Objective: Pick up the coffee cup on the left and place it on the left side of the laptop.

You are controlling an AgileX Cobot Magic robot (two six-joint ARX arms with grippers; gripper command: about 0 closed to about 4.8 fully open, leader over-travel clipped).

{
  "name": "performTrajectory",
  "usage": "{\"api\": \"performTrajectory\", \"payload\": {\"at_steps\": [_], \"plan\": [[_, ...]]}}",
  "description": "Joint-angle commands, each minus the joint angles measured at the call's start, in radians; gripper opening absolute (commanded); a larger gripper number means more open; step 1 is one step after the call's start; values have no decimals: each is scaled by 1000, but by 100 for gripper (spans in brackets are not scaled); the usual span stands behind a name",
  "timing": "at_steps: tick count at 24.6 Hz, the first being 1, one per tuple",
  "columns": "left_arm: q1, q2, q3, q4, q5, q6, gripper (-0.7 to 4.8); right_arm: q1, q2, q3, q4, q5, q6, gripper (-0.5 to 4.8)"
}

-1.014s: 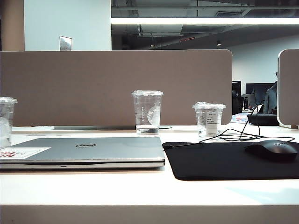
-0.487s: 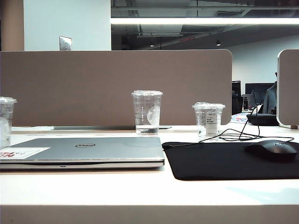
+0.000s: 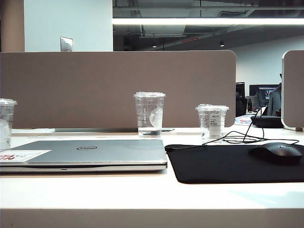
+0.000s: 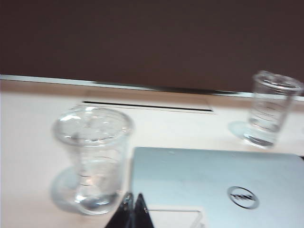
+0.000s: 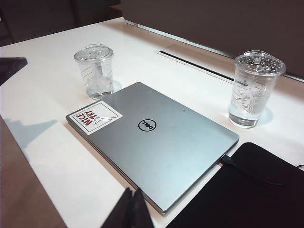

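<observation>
The coffee cup (image 3: 5,124) (image 4: 92,159) (image 5: 95,71), short, clear and lidded, stands upright on the white table just off the left edge of the closed silver laptop (image 3: 85,153) (image 4: 213,180) (image 5: 152,142). My left gripper (image 4: 133,210) is shut and empty, its tips pulled back from the cup, short of the laptop's near left corner. Over the table at the laptop's front edge my right gripper (image 5: 132,202) is shut as well, holding nothing. Neither gripper shows in the exterior view.
A taller clear cup (image 3: 150,114) (image 5: 254,88) stands behind the laptop. To the right lie a black mouse pad (image 3: 228,164) (image 5: 247,190) with a mouse (image 3: 277,152) and cable, and a short labelled cup (image 3: 212,121). A brown partition (image 3: 95,85) closes the back.
</observation>
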Motion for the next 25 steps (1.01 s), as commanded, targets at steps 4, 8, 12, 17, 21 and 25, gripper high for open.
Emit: {"api": "performTrajectory", "payload": {"at_steps": [4,8,12,17,21,25], "plan": [[84,-45,-40,56,51,8,-6,1,-3,6,18,0,-3,-3],[74,-45,-42,42,40,20,-6,1,-3,6,18,0,-3,-3],[32,-45,-42,40,-5,58,-6,1,-3,6,18,0,-3,-3],[33,-45,-42,39,-5,60,-6,1,-3,6,18,0,-3,-3],[34,-45,-42,38,-2,60,-6,1,-3,6,18,0,-3,-3],[34,-45,-42,38,-2,60,-6,1,-3,6,18,0,-3,-3]]}}
